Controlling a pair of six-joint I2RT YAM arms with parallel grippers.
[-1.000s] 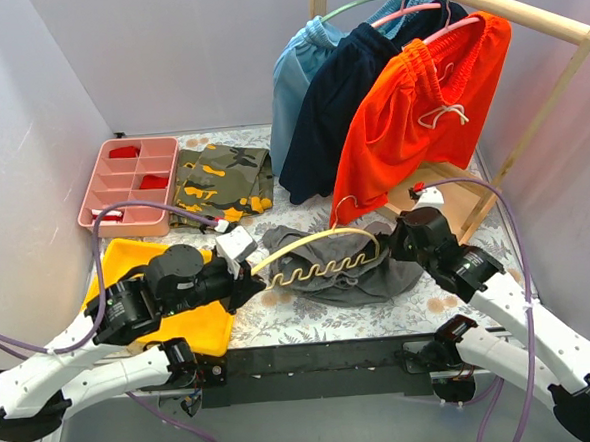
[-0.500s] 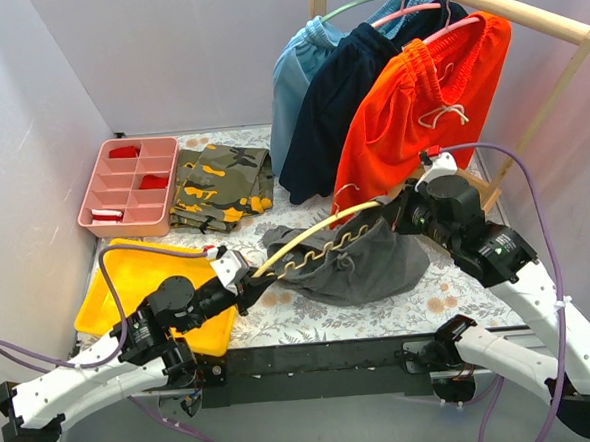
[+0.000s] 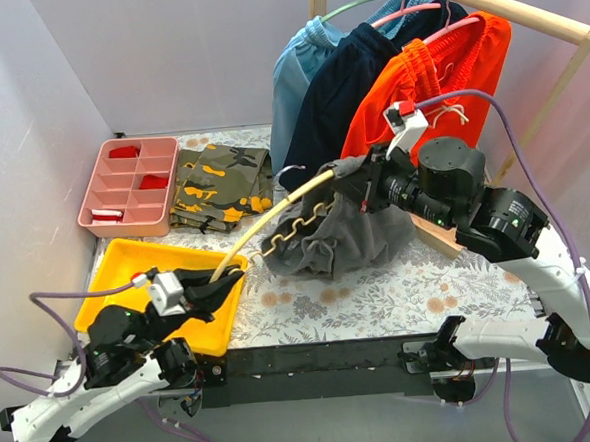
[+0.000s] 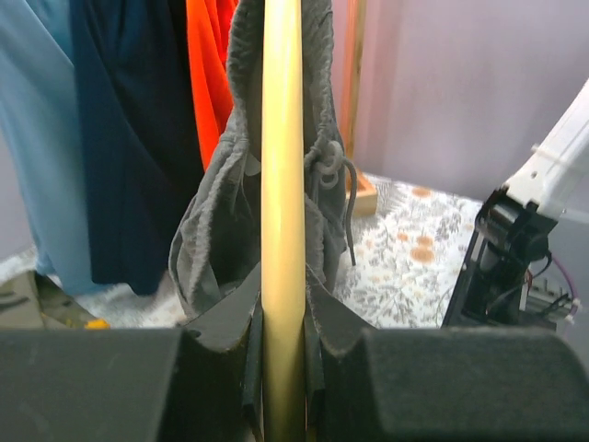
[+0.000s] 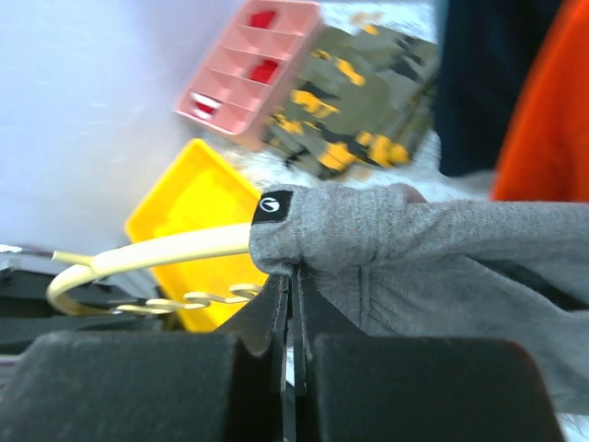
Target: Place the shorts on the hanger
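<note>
Overhead, the left gripper (image 3: pixel 224 280) is clamped on one end of the hanger (image 3: pixel 267 221), which slants up and away from it toward the right gripper (image 3: pixel 358 189). That one pinches the shorts (image 3: pixel 361 239) at the hanger's far end, the grey cloth hanging below its fingers. With the load so far out from the left fingers, the hanger could well twist or swing in their hold. From the left wrist, the jaws are closed tight on the cream bar, which runs straight ahead of them with the shorts draped to both sides farther out. The drawstring (image 4: pixel 350 207) dangles to the right and might snag as the cloth is drawn along. From the right wrist, the fingers are shut on a fold of waistband just above them, and the hanger arm enters the cloth to their left, the wavy bar (image 5: pixel 175 302) lower left. How far the arm reaches inside is hidden, so I judge that letting go early may let the shorts slide off toward the left gripper.
</note>
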